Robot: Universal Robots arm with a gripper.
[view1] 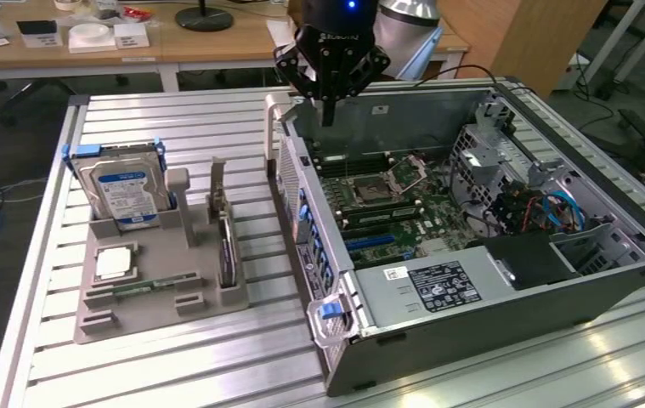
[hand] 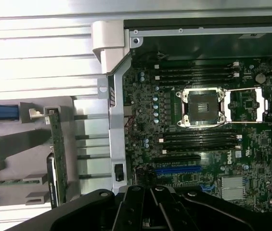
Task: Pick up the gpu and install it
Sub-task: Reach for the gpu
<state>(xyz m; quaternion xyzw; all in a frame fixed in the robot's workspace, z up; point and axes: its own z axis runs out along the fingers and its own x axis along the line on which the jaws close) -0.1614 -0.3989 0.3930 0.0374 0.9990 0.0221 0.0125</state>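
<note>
Right now it's the pick step, not yet begun. The gpu (view1: 227, 255) stands on edge in its slot of the grey tray (view1: 141, 314), which sits on the worktop (view1: 163, 119) at the exterior view's left, just beside the open case (view1: 549, 319). Nothing has hold of it. The jaws hang over the case's far corner on the tray side, above the rim and well apart from the card. They look together, with nothing between them.

My read: the pick calls for the jaws apart, over the tray, squared across the card's thin top edge. The card is narrow and upright, so a skewed grip could tip it in its slot. Install needs a free slot, and the blue slot (hand: 174, 170) on the motherboard (hand: 145, 110) looks unoccupied.

Views: the exterior one gives the layout, with the hard drive (view1: 124, 191) at the tray's far end and the jaws' height over the case. The wrist view looks straight down. It has the gpu's green board edge-on near the case wall, with the CPU socket (hand: 203, 108) and the slots square-on, where the exterior view has them at a slant.
</note>
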